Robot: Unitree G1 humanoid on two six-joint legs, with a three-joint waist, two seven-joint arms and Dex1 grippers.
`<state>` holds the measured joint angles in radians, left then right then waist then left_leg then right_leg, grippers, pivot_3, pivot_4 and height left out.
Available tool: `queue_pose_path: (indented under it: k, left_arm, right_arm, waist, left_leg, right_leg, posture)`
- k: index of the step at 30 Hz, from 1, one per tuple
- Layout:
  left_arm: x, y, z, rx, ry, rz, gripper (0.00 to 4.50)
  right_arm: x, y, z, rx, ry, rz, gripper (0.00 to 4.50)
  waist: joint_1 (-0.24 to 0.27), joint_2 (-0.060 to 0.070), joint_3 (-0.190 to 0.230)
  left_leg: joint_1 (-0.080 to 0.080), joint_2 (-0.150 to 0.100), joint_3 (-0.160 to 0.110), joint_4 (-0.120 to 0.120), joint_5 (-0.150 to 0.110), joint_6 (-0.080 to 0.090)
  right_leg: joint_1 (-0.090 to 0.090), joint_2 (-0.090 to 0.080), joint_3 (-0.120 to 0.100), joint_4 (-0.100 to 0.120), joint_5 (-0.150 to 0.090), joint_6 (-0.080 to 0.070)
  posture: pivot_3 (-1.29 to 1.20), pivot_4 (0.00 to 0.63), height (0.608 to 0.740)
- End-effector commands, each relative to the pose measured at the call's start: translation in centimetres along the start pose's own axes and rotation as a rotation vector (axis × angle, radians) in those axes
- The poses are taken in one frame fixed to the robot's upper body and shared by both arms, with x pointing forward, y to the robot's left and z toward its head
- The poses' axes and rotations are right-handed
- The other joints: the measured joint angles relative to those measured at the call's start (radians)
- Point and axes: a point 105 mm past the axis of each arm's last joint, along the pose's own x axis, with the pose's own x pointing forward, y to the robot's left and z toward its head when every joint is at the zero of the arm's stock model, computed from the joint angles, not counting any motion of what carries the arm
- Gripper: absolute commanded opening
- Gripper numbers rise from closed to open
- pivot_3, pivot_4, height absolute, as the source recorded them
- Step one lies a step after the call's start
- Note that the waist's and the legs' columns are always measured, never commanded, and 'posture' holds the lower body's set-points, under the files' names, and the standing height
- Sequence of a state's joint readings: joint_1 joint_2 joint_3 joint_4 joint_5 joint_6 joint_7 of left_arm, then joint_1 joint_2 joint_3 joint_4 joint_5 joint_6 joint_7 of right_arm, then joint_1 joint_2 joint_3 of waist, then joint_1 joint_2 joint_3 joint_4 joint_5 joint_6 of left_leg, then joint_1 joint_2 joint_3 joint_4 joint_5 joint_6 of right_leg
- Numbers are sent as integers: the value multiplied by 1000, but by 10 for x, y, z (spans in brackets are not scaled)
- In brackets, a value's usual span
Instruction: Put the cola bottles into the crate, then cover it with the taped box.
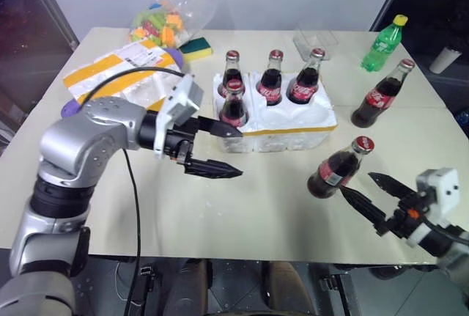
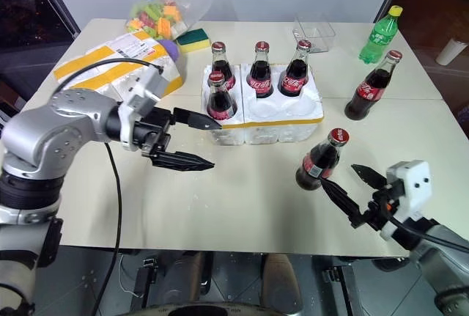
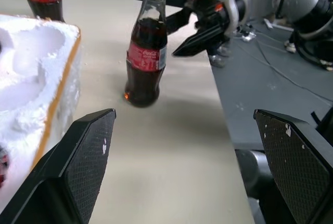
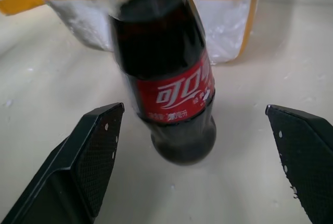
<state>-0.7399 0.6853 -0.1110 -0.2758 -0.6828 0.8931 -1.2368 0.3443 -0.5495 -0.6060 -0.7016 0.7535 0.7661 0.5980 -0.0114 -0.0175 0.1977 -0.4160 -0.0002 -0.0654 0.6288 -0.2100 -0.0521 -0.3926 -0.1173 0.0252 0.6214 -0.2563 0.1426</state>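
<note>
Four cola bottles (image 1: 271,81) sit in the crate (image 1: 293,129); right hand (image 1: 374,195) spread wide, lined up on the nearest loose bottle (image 1: 335,169). Left hand (image 1: 220,149) released, empty.

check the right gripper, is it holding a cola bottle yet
No, the right gripper is open, its fingers apart on either side of the cola bottle, not touching it.

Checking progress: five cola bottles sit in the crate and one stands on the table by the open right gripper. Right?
Not quite. The left eye view shows four cola bottles in the crate, and two on the table: one by the open right gripper, another near the green bottle.
</note>
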Motion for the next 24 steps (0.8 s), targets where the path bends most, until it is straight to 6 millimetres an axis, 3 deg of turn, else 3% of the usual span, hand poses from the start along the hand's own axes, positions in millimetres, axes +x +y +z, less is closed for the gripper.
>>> queue_pose_path:
  k: [1, 12, 15, 16, 18, 21, 24]
  left_arm:
    - [-2, 2, 8, 60, -2, 15, 4438]
    - [1, 11, 5, 79, -9, 41, 4438]
    - [-2, 13, 5, 78, -13, 64, 4500]
    - [-3, 14, 5, 78, -13, 74, 4500]
    - [-8, 15, 5, 75, -15, 98, 4500]
    - [-19, 19, 5, 66, -25, 169, 4500]
    - [-27, 21, 7, 59, -46, 225, 4500]
  right_arm:
    - [3, 6, 9, -35, -21, 42, 4500]
    - [42, 6, 7, -21, -11, 121, 4500]
    - [41, 10, 20, -41, -53, 157, 3174]
    - [39, 13, 26, -54, -72, 176, 2843]
    - [33, 25, 47, -76, -130, 253, 2829]
    - [29, 46, 100, -132, -249, 412, 2829]
    - [47, 45, 143, -170, -323, 430, 2829]
  waist:
    - [0, 0, 0]
    - [0, 0, 0]
    - [1, 0, 0]
    - [1, 0, 0]
    - [0, 1, 1]
    - [-11, 6, 4]
    - [-22, 6, 4]
  left_leg:
    - [0, 0, 0, 0, 0, 0]
    - [0, 0, 0, 1, 0, 0]
    - [0, 0, 0, 0, 0, 0]
    - [0, 0, 0, 0, 0, 0]
    - [-1, 0, 0, 0, 0, 0]
    - [-5, 0, 1, 2, 0, 0]
    - [-3, 0, 1, 2, 0, 0]
  right_leg:
    - [0, 0, 0, 0, 0, 0]
    - [1, 0, 0, 0, 0, 0]
    - [0, 0, 0, 0, 0, 0]
    - [0, 0, 0, 0, 0, 1]
    - [-1, 0, 0, 1, 0, 1]
    - [-6, 0, 1, 4, 0, 2]
    - [-7, 0, 2, 8, 1, 2]
  posture:
    - [0, 150, 739]
    - [0, 150, 739]
    - [0, 150, 739]
    - [0, 150, 739]
    - [0, 150, 739]
    - [0, 150, 739]
    - [0, 150, 739]
